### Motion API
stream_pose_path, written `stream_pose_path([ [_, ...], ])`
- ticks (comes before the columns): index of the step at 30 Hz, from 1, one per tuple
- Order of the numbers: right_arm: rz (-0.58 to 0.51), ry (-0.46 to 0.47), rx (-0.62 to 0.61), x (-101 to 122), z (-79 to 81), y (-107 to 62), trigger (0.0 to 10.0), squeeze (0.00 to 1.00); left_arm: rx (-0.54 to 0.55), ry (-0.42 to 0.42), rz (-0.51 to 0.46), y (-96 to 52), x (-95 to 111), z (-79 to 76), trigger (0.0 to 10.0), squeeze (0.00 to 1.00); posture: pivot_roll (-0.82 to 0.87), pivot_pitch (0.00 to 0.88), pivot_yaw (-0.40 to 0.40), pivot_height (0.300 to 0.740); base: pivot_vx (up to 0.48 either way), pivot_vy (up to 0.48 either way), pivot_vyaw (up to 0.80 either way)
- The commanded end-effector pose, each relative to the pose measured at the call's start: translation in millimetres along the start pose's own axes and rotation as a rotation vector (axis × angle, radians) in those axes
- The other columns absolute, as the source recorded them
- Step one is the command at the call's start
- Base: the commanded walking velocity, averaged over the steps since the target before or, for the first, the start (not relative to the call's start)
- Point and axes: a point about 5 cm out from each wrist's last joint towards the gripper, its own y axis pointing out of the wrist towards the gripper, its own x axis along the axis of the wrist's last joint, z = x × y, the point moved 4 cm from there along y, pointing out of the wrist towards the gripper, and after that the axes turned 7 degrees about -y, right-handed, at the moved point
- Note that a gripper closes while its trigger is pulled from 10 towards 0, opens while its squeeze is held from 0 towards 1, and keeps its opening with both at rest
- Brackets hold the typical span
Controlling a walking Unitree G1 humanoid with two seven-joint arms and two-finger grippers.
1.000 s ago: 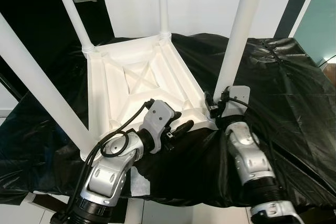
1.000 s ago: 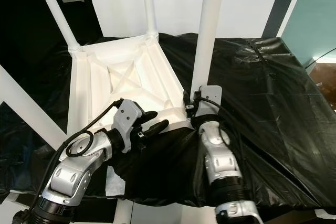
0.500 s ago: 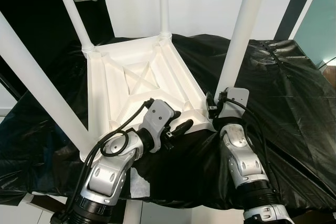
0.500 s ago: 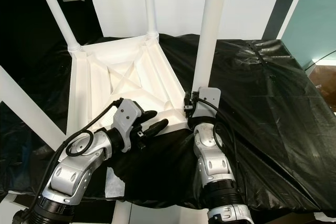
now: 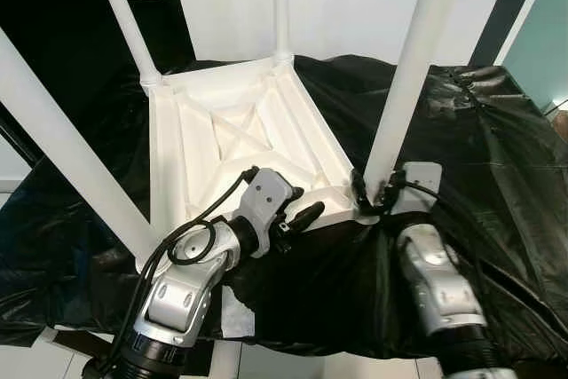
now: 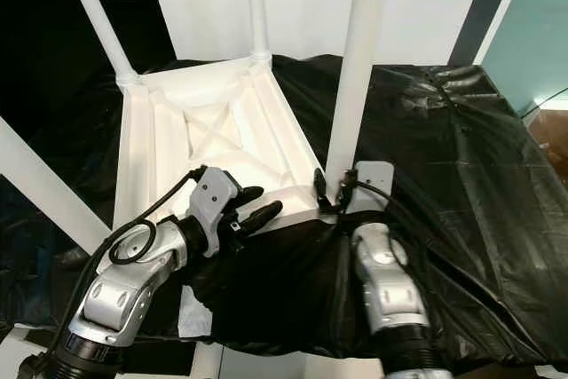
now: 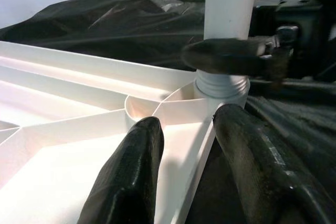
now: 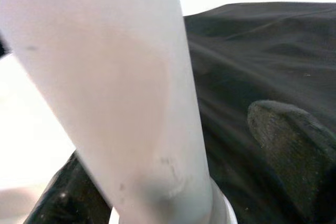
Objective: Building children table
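White children's table [image 5: 240, 144] lies upside down on black sheeting [image 5: 497, 157] over the desk, ribbed underside up, legs pointing up. No readable writing. Right gripper [image 7: 231, 56] fingers open around near-right leg [image 5: 404, 86] at its threaded base. Left gripper [image 5: 297, 215] fingers slightly parted, straddling the near frame edge, gripping nothing.

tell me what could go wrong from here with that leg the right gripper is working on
1. The right gripper has its open fingers around the near right leg only at its base, by the threaded collar. The long post above could lean and cross-thread.
2. The left gripper braces the upturned table top with open fingers astride its edge rib, not clamped. The top might slide on the slick black sheet under twisting.
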Motion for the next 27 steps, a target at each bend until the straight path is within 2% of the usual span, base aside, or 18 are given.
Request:
stream_pose_path([
  [1,-0.011,0.008,0.065,1,-10.2,-6.1,10.0,1.00,0.022,-0.001,0.014,-1.2,-5,3.3,10.0,0.00,-0.06,0.000,0.023,0.740,0.000,0.000,0.00],
  [2,-0.011,0.008,0.065,1,-10.2,-6.1,10.0,1.00,0.022,-0.001,0.014,-1.2,-5,3.3,10.0,0.00,-0.06,0.000,0.023,0.740,0.000,0.000,0.00],
  [3,-0.020,-0.018,0.122,3,-11.5,-6.7,10.0,0.00,0.018,-0.001,0.015,-1.0,-5,2.9,10.0,0.00,-0.06,0.001,0.025,0.740,0.000,0.000,0.00],
  [5,-0.017,-0.065,0.240,6,-13.6,-3.5,10.0,0.00,0.005,-0.003,0.017,0.4,-5,1.1,10.0,0.00,-0.07,0.003,0.029,0.740,0.000,0.000,0.00],
  [6,-0.017,-0.065,0.240,6,-13.6,-3.5,10.0,0.00,0.005,-0.003,0.017,0.4,-5,1.1,10.0,0.00,-0.07,0.003,0.029,0.740,0.000,0.000,0.00],
  [8,-0.005,-0.086,0.317,6,-15.5,3.0,10.0,0.00,-0.004,-0.002,0.017,2.0,-6,-0.6,10.0,0.00,-0.07,0.001,0.030,0.740,0.000,0.000,0.00],
  [11,-0.003,-0.087,0.340,7,-15.8,4.5,10.0,0.00,-0.006,-0.001,0.017,2.5,-6,-0.9,10.0,0.00,-0.07,0.001,0.030,0.740,0.000,0.000,0.00],
  [13,0.013,-0.134,0.413,7,-13.9,17.5,10.0,0.00,-0.005,-0.002,0.012,2.7,-4,-0.9,10.0,0.00,-0.06,0.000,0.024,0.740,0.000,0.000,0.00],
  [16,0.030,-0.169,0.484,6,-8.8,26.1,10.0,0.00,-0.002,-0.002,0.009,1.6,-3,-0.8,10.0,0.00,-0.05,0.000,0.020,0.740,0.000,0.000,0.00],
  [22,0.046,-0.157,0.610,5,8.3,34.7,10.0,0.00,0.000,-0.001,0.012,-0.4,-4,-0.6,10.0,0.00,-0.04,0.000,0.015,0.740,0.000,0.000,0.00],
  [23,0.048,-0.169,0.634,4,12.4,36.0,6.3,0.00,-0.001,0.000,0.011,-0.2,-4,-0.8,10.0,0.00,-0.04,0.000,0.014,0.740,0.000,0.000,0.00],
  [25,0.050,-0.167,0.656,4,15.9,36.7,6.3,0.00,-0.001,0.001,0.009,0.4,-3,-0.8,10.0,0.00,-0.04,0.000,0.014,0.740,0.000,0.000,0.00],
  [26,0.051,-0.175,0.667,3,18.4,37.7,1.6,0.00,-0.001,0.002,0.007,1.0,-2,-0.8,10.0,0.00,-0.04,0.000,0.013,0.740,0.000,0.000,0.00],
  [27,0.051,-0.180,0.678,2,19.7,38.9,1.6,0.00,-0.001,0.003,0.005,1.5,-1,-0.7,10.0,0.00,-0.04,0.000,0.013,0.740,0.000,0.000,0.00],
])
